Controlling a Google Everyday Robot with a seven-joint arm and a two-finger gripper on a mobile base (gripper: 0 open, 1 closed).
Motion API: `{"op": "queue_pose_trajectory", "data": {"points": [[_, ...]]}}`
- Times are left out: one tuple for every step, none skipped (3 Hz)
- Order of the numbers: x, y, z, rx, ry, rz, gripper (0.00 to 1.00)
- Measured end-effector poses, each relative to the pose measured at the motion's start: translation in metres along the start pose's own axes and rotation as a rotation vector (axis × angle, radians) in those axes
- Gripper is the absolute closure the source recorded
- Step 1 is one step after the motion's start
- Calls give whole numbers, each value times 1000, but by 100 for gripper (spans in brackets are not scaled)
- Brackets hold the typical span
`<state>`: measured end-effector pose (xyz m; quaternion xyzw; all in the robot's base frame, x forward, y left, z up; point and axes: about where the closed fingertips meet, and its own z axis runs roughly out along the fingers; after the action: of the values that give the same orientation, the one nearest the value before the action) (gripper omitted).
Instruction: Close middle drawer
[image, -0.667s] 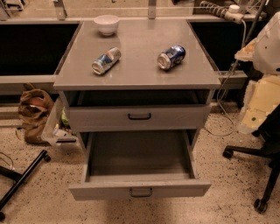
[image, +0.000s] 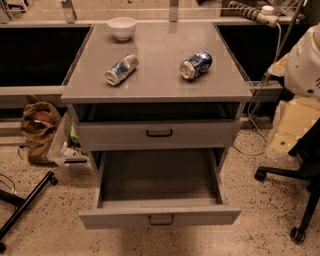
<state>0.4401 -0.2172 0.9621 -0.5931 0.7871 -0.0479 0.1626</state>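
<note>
Closest to the camera is the middle drawer (image: 200, 216), a wide flat grey front with a small dark loop handle (image: 161, 219) dead centre. It's pulled way out of the cabinet, so you can look straight down into its deep grey tray. It sits over a speckled stone-look floor (image: 50, 235), with a black metal stand leg (image: 25, 205) lying off to the left.

Right behind it is the taller grey upper drawer (image: 200, 134) with a black handle (image: 159, 133). There's a dark gap showing between its front and the cabinet top.

The gripper (image: 289, 127) is the cream-coloured chunk at the right edge. It's beside the cabinet at roughly upper-drawer height, above a black office chair base (image: 295, 175), and well apart from the middle drawer's handle. Honestly can't tell if it's clenched or released, but it isn't touching either drawer.

On the left, a crumpled brown bag (image: 37, 130) slumps on the floor next to the cabinet.

Up on the flat grey cabinet top (image: 160, 75) there's a silver and blue can (image: 121, 69) lying on its side on the left. A darker blue can (image: 195, 65) is tipped over on the right, and the two are apart from each other. Further back near the rear edge sits a small white bowl (image: 122, 27), upright. A white power strip (image: 252, 12) is at the far top right.
</note>
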Motion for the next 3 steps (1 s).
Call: {"op": "queue_pose_trajectory", "data": {"points": [[-7, 20, 51, -24, -32, 21, 0], [-24, 48, 119, -78, -76, 25, 0], [-41, 77, 183, -147, -125, 34, 0]]}}
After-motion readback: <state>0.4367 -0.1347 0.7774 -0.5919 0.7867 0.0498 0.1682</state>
